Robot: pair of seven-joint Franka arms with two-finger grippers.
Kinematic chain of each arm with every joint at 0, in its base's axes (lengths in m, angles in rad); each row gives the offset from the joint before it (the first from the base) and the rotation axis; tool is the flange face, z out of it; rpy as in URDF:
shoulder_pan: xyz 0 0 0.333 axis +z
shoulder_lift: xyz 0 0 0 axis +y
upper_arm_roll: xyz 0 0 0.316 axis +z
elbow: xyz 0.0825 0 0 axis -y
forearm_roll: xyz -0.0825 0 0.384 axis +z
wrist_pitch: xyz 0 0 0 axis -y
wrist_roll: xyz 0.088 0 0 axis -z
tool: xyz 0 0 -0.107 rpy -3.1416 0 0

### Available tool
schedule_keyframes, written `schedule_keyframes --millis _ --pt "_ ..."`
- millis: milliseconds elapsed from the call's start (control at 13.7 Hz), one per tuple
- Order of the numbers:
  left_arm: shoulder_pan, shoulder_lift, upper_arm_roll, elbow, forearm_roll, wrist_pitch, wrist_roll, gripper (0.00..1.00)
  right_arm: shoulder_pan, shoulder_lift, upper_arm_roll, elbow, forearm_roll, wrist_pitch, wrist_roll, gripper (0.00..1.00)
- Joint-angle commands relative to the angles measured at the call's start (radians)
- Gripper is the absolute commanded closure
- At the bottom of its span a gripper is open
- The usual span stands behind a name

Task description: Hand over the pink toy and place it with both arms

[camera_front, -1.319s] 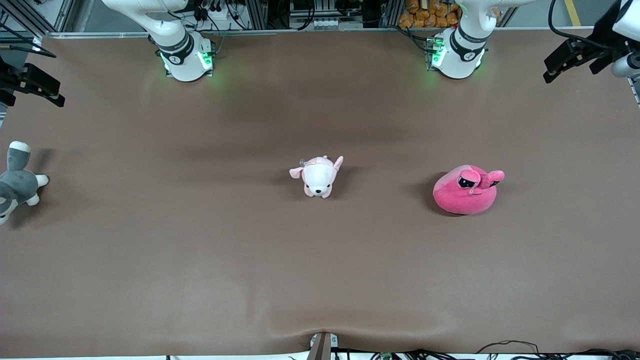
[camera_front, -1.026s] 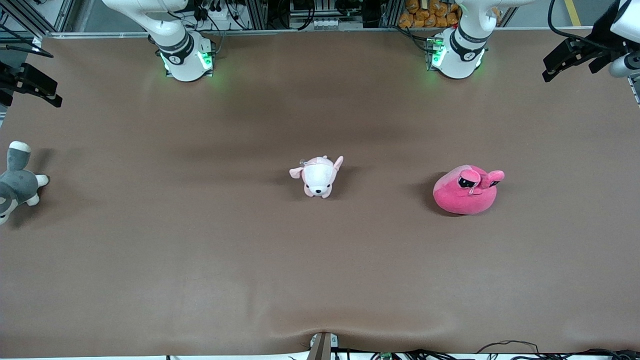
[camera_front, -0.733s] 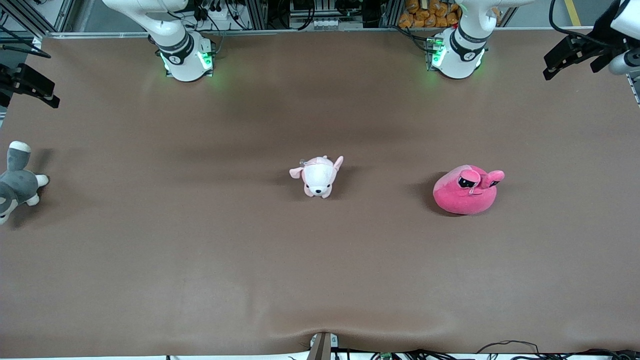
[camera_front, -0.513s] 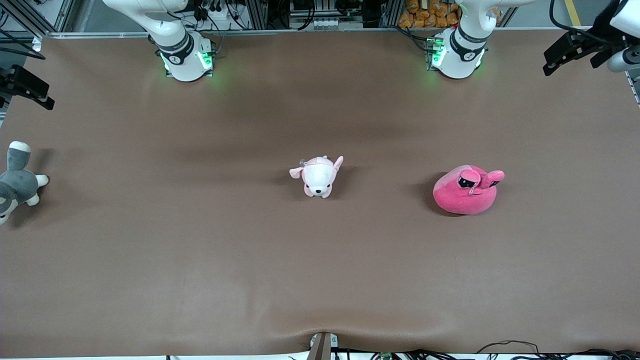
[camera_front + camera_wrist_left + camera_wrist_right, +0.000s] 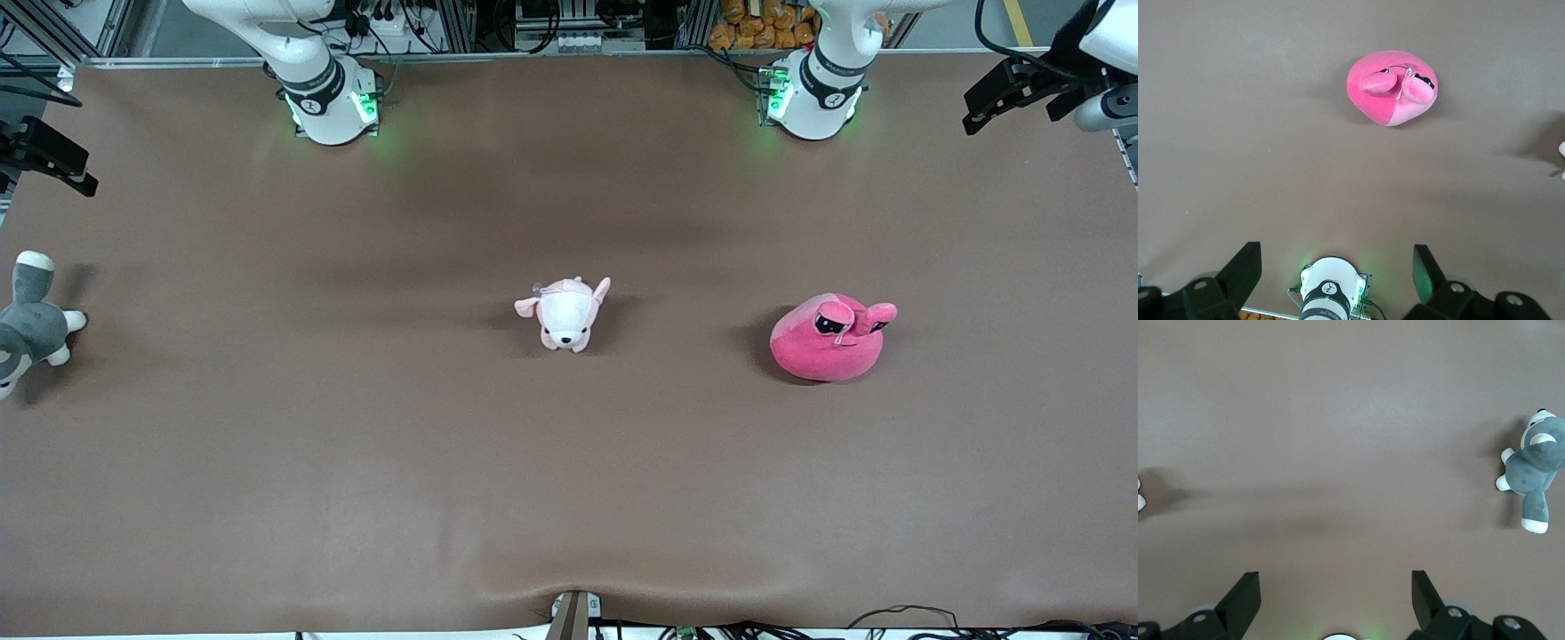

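The rounded hot-pink plush toy point(image 5: 829, 339) sits on the brown tabletop point(image 5: 356, 444) toward the left arm's end. The left tool point(image 5: 1337, 275) and right tool point(image 5: 1335, 597) hang released, high over opposite tabletop ends.

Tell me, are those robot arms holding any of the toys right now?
No. Both pincers are open and empty: the left pincer and right pincer hang high above the table while the pink toy lies untouched.

Left claw point(image 5: 987, 108) and right claw point(image 5: 67, 169) hang spread wide, high over the table ends.
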Motion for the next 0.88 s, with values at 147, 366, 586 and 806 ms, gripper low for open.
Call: schedule_keyframes --millis 147,366,586,806 --pt "0.003 -0.004 -0.002 -0.012 0.001 0.012 0.005 0.00 -0.002 0.006 0.016 0.014 0.003 -0.003 -0.009 0.00" --pt "0.018 -0.004 -0.002 -0.033 0.001 0.030 0.005 0.00 -0.005 0.008 0.016 0.014 0.003 -0.003 -0.009 0.00" --pt "0.020 -0.002 0.000 -0.041 0.001 0.042 0.006 0.00 -0.013 0.009 0.016 0.014 0.003 -0.004 -0.011 0.00" --pt "0.021 0.001 0.004 -0.044 0.001 0.053 0.005 0.00 -0.007 0.009 0.016 0.016 0.003 -0.004 -0.009 0.00"
